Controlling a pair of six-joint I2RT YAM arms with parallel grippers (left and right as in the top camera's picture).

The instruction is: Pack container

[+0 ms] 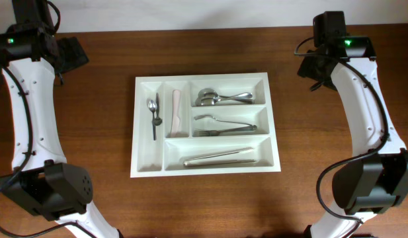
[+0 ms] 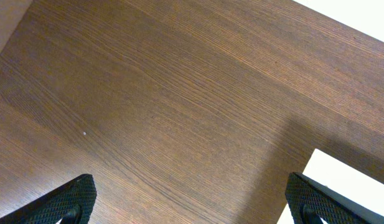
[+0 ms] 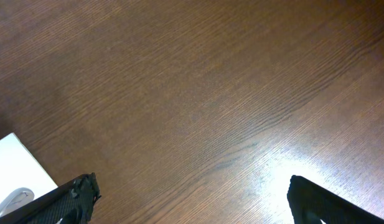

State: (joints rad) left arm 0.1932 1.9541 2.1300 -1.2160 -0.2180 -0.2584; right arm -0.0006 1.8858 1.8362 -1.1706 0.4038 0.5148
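Note:
A white cutlery tray lies mid-table in the overhead view. Its compartments hold a small spoon, a pale-handled utensil, spoons, a fork and another piece, and long silver tongs. My left gripper is open and empty over bare wood at the far left; a tray corner shows at its right. My right gripper is open and empty over bare wood at the far right; a tray corner shows at its left.
The wooden table surrounds the tray. Both arms reach along the table's sides, with their bases at the near corners. The table's far edge runs behind the grippers.

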